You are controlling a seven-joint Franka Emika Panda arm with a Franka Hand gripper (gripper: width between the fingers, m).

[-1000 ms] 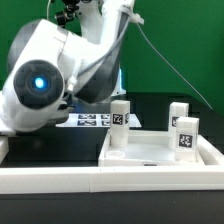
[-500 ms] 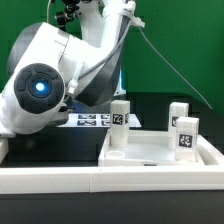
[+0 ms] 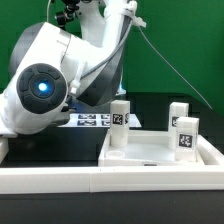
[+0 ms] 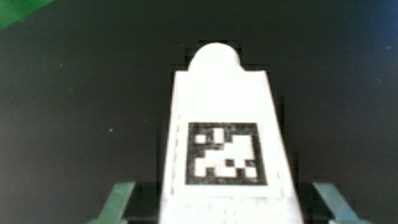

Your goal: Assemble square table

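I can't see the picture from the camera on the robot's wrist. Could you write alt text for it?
A white block leg with a rounded tip and a black-and-white square tag stands out against a dark table surface, seen close up. It sits between the two fingers of the robot's hand, which show only at the frame's edge; they press on it.

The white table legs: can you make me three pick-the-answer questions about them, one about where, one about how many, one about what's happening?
1. Where do the upright short white block legs stand?
A. on the large white plastic square tabletop
B. on the green wall
C. on the robot arm

2. How many legs stand there in the exterior view?
A. one
B. three
C. six

3. What is between the jaws in the wrist view?
A. nothing
B. a red ball
C. a white tagged leg

Answers: 1 A, they rise from the tray. 2 B, three tagged blocks show. 3 C, the leg fills the gap.
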